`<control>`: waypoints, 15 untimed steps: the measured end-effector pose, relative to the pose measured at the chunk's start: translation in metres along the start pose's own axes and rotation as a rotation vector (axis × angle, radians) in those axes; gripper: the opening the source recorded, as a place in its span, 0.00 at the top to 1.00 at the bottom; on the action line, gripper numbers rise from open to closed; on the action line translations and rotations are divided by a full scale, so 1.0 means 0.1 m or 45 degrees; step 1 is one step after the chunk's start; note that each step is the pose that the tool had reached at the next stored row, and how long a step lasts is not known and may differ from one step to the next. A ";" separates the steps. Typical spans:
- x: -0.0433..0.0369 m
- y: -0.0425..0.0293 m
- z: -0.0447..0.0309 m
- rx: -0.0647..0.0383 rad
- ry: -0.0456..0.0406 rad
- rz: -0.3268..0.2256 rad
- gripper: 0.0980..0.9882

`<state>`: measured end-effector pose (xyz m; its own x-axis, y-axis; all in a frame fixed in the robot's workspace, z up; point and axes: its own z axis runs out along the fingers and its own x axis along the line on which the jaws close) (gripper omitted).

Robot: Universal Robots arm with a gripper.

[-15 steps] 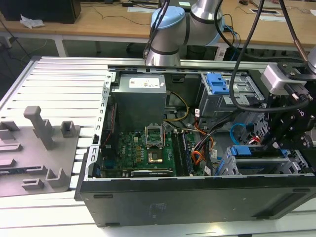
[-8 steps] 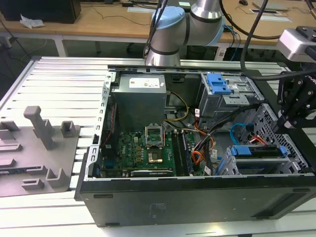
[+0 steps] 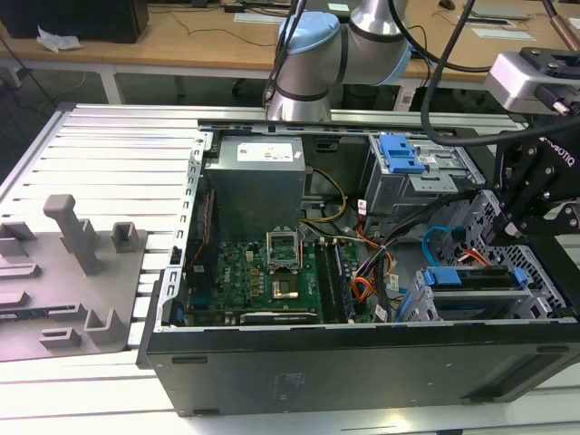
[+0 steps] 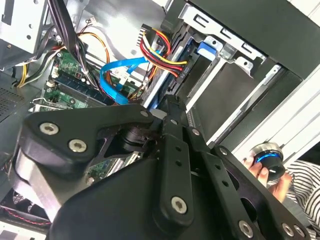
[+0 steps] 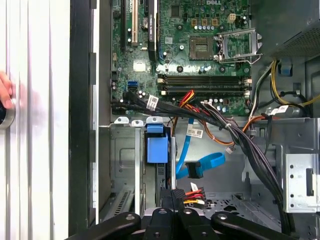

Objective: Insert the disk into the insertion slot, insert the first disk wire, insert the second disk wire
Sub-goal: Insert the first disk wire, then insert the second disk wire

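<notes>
Blue-framed disk [image 3: 474, 277]: seated in the slot [image 3: 426, 306], with the carrier's blue edge uppermost in the exterior view. Its blue tab [image 5: 156, 145] shows at the bay's mouth in the first wrist view.
Slot: a bay of the grey perforated cage at the exterior view's right end of the open case [image 3: 362, 362].
Gripper [image 5: 172, 196]: the black fingers are pressed together, tips down at the disk's end inside the cage. I cannot tell whether anything thin is pinched between them.
Power wires [image 4: 162, 50]: a red, yellow and black bundle that runs to the disk's end. Its dark plug [image 5: 194, 190] is just beside the fingertips.
Blue wire [image 5: 202, 162]: a light-blue loop lying loose beside the slot. Its dark end [image 5: 192, 170] is apart from the disk.
Latch box [image 3: 399, 154]: grey metal with a blue latch, beyond the slot in the exterior view.
Board [image 3: 272, 272]: green, in the middle of the case.
Hand [image 4: 260, 172]: a person's hand on a blue-ringed knob [image 4: 268, 160] at the slatted table [image 3: 118, 154], with a striped sleeve beside it.
</notes>
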<state>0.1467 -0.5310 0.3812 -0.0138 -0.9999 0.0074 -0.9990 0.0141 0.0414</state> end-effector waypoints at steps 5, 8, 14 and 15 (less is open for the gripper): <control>0.000 0.001 0.000 0.000 0.000 0.000 0.99; 0.000 0.001 0.001 0.000 0.000 0.000 0.99; 0.000 0.002 0.002 0.000 0.000 0.000 0.85; 0.000 0.002 0.002 0.000 0.000 0.000 0.78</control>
<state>0.1465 -0.5310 0.3810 -0.0139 -0.9999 0.0074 -0.9990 0.0142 0.0414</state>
